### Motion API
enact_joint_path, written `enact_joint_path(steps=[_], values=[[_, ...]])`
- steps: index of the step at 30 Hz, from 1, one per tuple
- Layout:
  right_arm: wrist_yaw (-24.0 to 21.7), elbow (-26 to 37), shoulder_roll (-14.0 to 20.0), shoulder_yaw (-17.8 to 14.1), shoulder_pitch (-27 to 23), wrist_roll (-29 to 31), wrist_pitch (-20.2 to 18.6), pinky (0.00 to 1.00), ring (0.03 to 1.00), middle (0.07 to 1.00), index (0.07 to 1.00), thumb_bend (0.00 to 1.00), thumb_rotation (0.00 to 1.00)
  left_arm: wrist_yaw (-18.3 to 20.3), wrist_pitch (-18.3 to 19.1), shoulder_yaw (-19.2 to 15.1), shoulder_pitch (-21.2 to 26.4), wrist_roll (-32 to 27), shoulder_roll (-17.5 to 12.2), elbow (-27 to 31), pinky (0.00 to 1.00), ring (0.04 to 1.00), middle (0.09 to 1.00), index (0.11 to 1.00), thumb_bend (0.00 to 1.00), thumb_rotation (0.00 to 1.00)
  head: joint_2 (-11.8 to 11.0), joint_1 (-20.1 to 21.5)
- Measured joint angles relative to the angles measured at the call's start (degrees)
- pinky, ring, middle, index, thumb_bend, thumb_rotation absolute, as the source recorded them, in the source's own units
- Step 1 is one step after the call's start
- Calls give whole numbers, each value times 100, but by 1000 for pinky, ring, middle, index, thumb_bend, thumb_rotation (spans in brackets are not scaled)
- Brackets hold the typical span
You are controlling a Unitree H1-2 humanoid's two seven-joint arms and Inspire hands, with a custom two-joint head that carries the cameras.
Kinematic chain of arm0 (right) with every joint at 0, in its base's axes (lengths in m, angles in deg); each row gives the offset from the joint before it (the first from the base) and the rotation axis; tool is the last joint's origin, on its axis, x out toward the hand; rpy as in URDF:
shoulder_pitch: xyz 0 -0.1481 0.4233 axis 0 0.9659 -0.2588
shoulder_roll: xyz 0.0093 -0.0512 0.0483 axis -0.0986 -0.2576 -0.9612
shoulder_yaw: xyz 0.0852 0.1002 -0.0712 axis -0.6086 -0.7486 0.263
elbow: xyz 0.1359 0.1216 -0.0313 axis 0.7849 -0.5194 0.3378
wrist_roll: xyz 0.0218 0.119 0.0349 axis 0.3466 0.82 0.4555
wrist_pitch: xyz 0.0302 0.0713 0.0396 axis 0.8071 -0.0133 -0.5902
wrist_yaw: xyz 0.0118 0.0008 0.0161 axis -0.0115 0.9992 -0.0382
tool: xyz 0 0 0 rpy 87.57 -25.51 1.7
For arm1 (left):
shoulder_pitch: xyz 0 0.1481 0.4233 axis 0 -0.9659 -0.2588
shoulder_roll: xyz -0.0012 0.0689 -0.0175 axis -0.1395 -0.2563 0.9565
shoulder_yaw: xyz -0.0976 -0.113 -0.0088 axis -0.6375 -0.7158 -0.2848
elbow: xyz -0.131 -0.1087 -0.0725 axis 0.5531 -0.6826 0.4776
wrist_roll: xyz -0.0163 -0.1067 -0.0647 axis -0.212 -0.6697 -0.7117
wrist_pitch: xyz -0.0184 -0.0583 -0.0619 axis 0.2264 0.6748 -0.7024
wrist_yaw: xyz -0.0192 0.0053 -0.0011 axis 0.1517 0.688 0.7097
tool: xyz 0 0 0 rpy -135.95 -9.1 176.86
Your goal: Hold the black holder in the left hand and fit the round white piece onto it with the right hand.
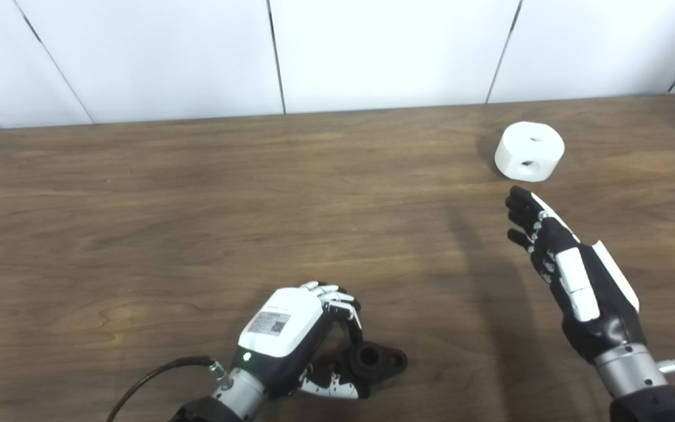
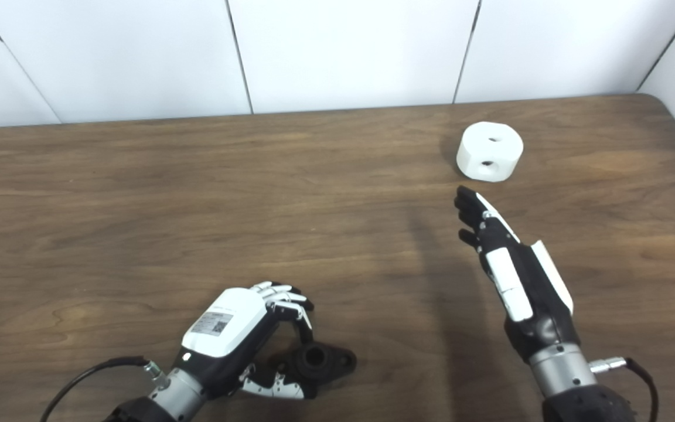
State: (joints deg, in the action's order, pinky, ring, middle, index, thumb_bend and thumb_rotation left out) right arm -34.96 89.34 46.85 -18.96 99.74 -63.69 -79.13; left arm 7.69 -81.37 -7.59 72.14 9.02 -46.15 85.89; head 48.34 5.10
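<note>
Left hand (image 1: 290, 337) clenched on black holder (image 1: 372, 362); right hand (image 1: 566, 269) released, fingers pointing at round white piece (image 1: 529, 150) just beyond

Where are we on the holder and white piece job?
Done: the left hand has closed around the black holder, which looks to be down at the table. In hand: the right hand, open and empty, points toward the round white piece, short of it. Left: grasp that piece, carry it over, fit it.
</note>
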Motion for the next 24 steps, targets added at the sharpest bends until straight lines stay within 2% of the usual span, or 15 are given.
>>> enact_joint_path(steps=[10, 16, 21, 24], values=[[19, 96, 0, -105, -79, 14, -33, 953, 969, 945, 928, 675, 1000, -380, -353, -79, -83, 126, -4, -257, 898, 865, 783, 488, 518, 55, -79, 184], [50, 99, 8, -214, -152, -98, -45, 946, 966, 946, 936, 623, 938, -460, -417, -104, -127, 118, -1, -316, 899, 866, 783, 488, 518, 53, -158, 333], [61, 107, 78, -414, -428, -232, -66, 951, 969, 949, 945, 592, 938, -541, -450, -104, -149, 116, -1, -363, 894, 869, 786, 488, 518, 54, -229, 448], [63, 114, 127, -525, -623, -317, -66, 948, 971, 946, 940, 626, 927, -655, -513, -104, -166, 95, -1, -443, 894, 869, 787, 488, 518, 55, -325, 536]])
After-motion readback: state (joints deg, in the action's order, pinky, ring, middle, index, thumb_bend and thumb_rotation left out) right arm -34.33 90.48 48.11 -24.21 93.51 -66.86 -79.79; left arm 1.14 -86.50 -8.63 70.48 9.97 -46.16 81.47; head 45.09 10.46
